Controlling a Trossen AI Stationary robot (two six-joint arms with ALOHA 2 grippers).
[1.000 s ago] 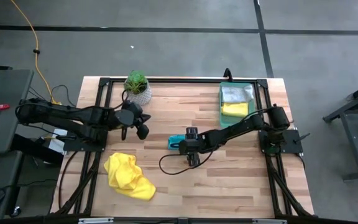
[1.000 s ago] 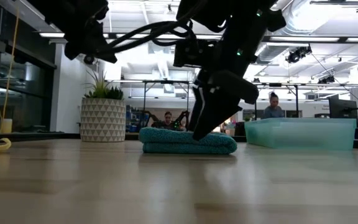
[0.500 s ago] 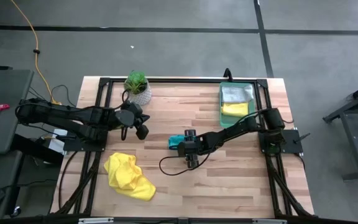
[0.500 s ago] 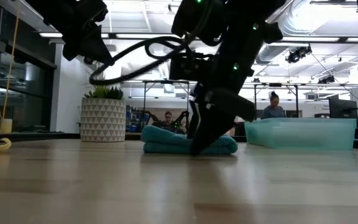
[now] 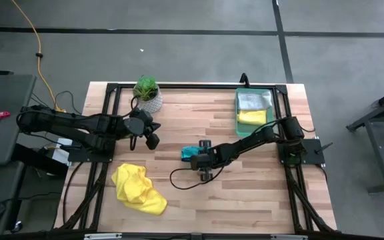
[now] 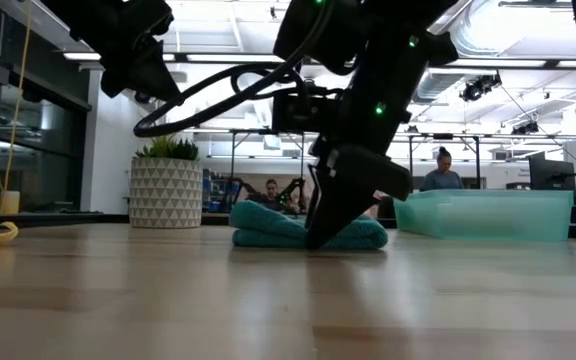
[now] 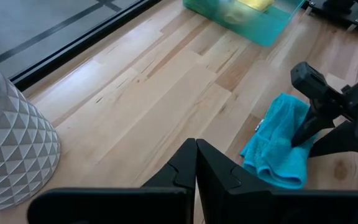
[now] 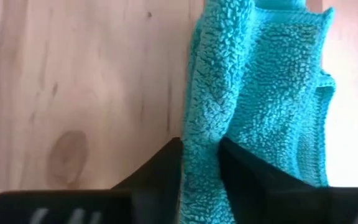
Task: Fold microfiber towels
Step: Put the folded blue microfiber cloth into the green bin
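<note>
Wooden worktop [image 5: 245,193] planks fill the view from above, with the teal towel [image 5: 191,153] lying folded near the centre, the crumpled yellow towel [image 5: 137,188] off at about 8 o'clock from it, and a green tray [image 5: 270,107] holding more cloths at 2 o'clock. Right pincer [image 5: 201,160] sits at the teal towel's 4 o'clock edge, its fingers [image 8: 157,168] nipped narrowly onto a fold of the cloth, which looks like the finishing step on this towel; next it would need lifting and carrying clear. Left pincer [image 5: 153,141] hangs shut and empty at 10 o'clock.
</note>
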